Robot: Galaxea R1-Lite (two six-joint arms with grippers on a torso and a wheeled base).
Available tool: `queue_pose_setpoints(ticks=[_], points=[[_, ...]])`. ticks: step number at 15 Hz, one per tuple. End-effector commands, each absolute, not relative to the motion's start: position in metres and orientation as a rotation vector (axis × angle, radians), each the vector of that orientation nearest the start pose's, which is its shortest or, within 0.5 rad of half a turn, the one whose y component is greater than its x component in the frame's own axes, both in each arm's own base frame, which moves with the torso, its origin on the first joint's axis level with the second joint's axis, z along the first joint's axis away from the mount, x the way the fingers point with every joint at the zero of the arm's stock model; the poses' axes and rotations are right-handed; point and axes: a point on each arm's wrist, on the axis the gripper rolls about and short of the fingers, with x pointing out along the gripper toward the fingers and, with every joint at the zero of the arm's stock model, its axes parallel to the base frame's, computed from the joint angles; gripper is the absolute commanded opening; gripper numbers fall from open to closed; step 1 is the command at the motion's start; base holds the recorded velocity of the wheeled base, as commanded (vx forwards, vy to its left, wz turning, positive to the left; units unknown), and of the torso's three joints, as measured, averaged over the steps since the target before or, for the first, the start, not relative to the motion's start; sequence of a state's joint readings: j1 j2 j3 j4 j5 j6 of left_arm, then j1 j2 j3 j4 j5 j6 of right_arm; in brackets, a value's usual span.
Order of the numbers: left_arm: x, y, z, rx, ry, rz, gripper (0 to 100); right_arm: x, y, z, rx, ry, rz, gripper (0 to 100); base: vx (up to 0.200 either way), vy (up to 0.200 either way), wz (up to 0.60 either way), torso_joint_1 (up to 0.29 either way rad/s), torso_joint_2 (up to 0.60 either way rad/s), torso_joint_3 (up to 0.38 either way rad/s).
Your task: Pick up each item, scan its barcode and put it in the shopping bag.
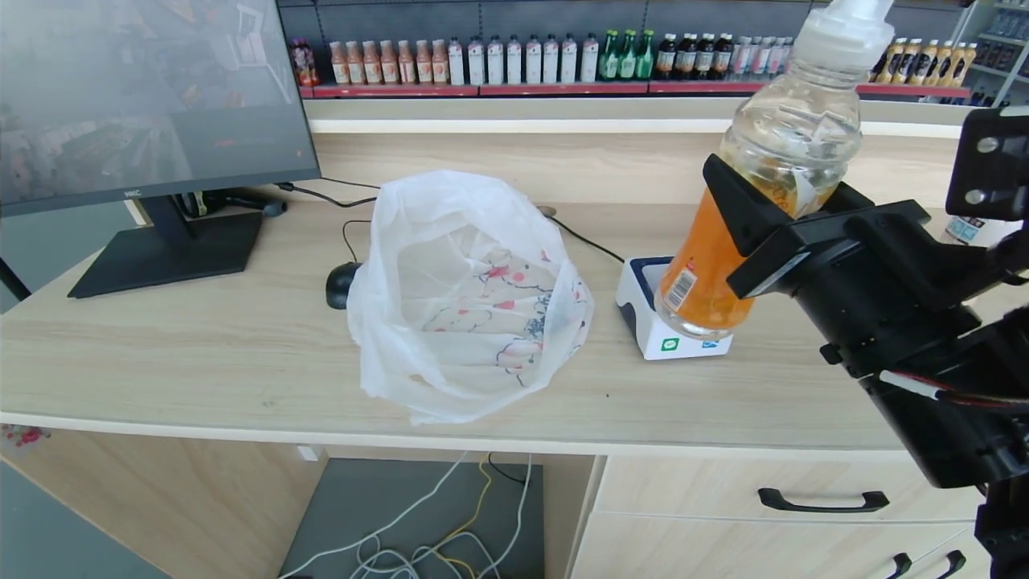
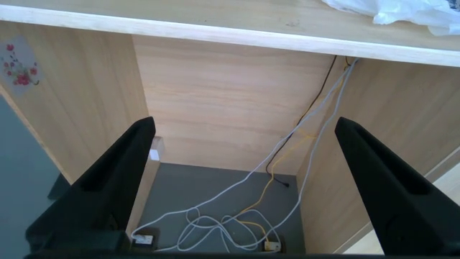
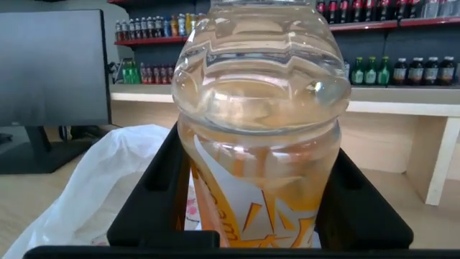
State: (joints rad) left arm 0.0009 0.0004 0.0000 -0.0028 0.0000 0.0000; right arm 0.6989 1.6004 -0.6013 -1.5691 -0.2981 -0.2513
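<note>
R claw (image 1: 784, 195) grips the juice bottle (image 1: 776, 137) mid-body, tilted, base just over the scanner (image 1: 643, 314) on the tabletop (image 1: 201, 354). Shopping bag (image 1: 466, 297) stands near, w/ mouth open. L claw (image 2: 244, 126) is spread wide, empty, below the tabletop edge.

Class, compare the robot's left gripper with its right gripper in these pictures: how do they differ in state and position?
The left gripper is open and empty; the right gripper is shut on the orange drink bottle. The left gripper sits low, facing the space under the counter; the right gripper is above the counter, holding its bottle tilted at the scanner. Both have black fingers.
</note>
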Motion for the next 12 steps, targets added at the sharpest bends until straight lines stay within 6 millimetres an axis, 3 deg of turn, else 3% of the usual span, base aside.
queue_pose_setpoints(ticks=[1, 4, 12], points=[[-0.023, 0.000, 0.076, 0.000, -0.003, 0.002, 100, 0.197, 0.157, 0.250, -0.004, -0.558, 0.310, 0, 0.000, 0.000, 0.00, 0.000, 0.00, 0.000], [-0.023, 0.000, 0.076, 0.000, -0.003, 0.002, 100, 0.198, 0.157, 0.252, -0.097, -0.517, 0.295, 0, 0.000, 0.000, 0.00, 0.000, 0.00, 0.000], [-0.023, 0.000, 0.076, 0.000, -0.003, 0.002, 100, 0.214, 0.167, 0.286, -0.368, -0.574, 0.098, 0, 0.000, 0.000, 0.00, 0.000, 0.00, 0.000]])
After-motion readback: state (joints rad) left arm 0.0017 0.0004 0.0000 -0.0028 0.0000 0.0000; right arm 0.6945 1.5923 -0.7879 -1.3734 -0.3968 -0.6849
